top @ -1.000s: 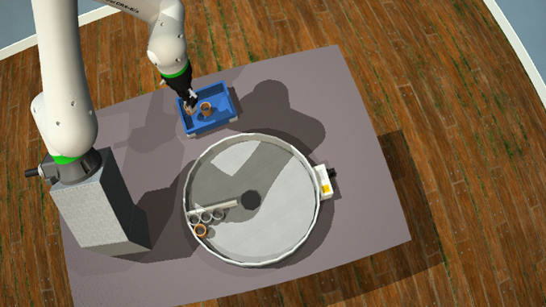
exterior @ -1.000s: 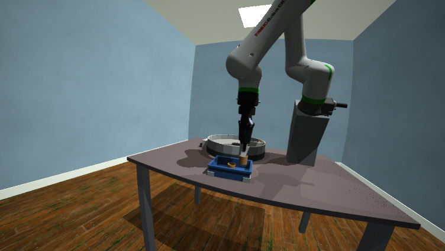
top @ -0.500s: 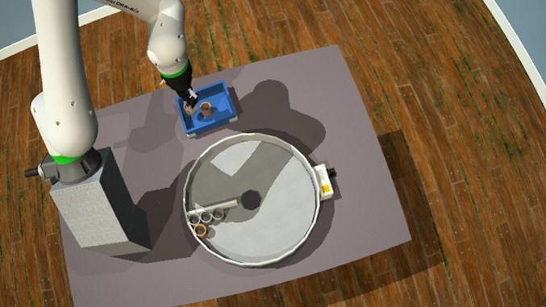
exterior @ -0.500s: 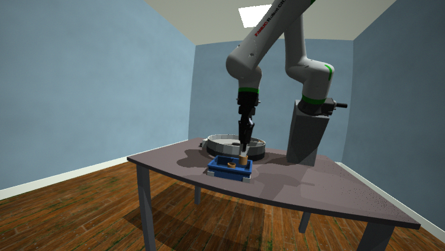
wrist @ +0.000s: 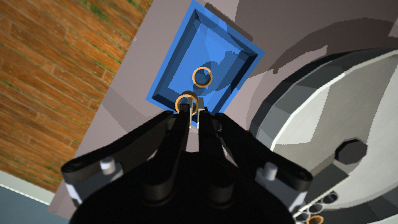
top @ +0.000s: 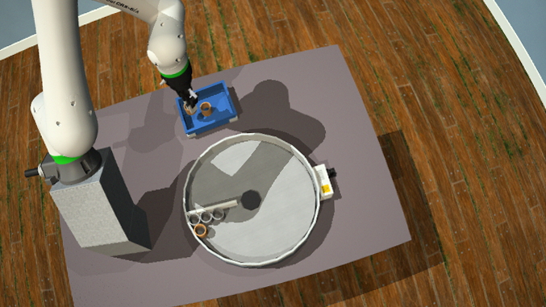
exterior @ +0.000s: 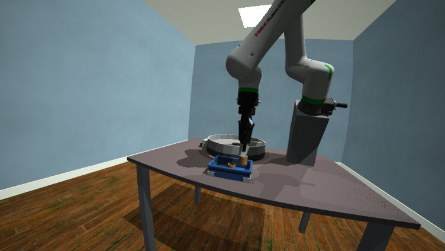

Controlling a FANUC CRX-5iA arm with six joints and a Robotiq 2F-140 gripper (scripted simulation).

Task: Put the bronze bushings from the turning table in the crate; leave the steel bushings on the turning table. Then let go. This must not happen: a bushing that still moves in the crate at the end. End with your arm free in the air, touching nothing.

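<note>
- The gripper (top: 191, 108) (exterior: 244, 153) (wrist: 195, 104) points down over one end of the blue crate (top: 230, 99) (exterior: 229, 171) (wrist: 172, 48), its fingers pinched on the wall of a bronze bushing (top: 188, 109) (exterior: 243, 160) (wrist: 178, 100).
- This gripped bushing is upright, its long axis running up and down and its open end facing up; its lower part reaches below the crate's rim.
- A second bronze bushing (top: 206, 109) (exterior: 231, 165) (wrist: 202, 77) stands in the crate, axis vertical, bore upward, near the gripped one.
- On the turning table (top: 271, 220) (exterior: 222, 150) (wrist: 300, 105), a third bronze bushing (top: 200, 230) (wrist: 315, 220) stands on end near the rim, its mouth up.
- Just beside it, three steel bushings (top: 201, 220) (wrist: 322, 205) stand in a row along the pale bar (top: 216, 206), their bores also facing up.
- The desk (top: 314, 94) (exterior: 274, 193) (wrist: 120, 80) carries both crate and turning table.
</note>
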